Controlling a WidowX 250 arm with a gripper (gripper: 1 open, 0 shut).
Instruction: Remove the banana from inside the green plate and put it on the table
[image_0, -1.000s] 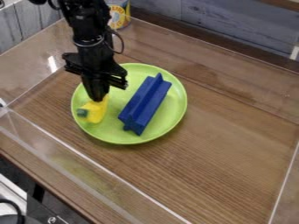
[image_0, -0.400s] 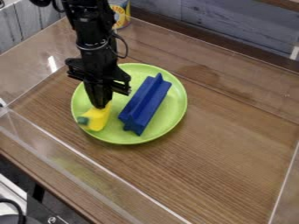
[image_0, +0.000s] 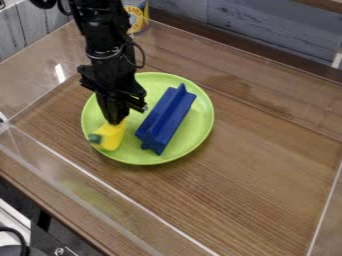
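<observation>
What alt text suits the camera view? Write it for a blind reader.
A black robot claw, pointing down, grips a small yellow banana at the left edge of a green plate, beside a blue block. The plate sits on a wooden table with clear walls.

The pincer (image_0: 120, 116) is matt black, like the arm (image_0: 96, 30) above it. Just below its tips the banana (image_0: 110, 133) is bright yellow, with a dull greenish-grey tip at the end that lies to the pincer's left in the picture. Under both, the green plate (image_0: 195, 146) is a plain, even lime. To the pincer's right in the picture the block (image_0: 167, 117) is a solid deep blue. Around them the table (image_0: 254, 195) is brown with fine wood grain, and its clear walls (image_0: 40, 60) are colourless with pale glints. Far behind the pincer the boards (image_0: 254, 25) are grey-blue.
</observation>
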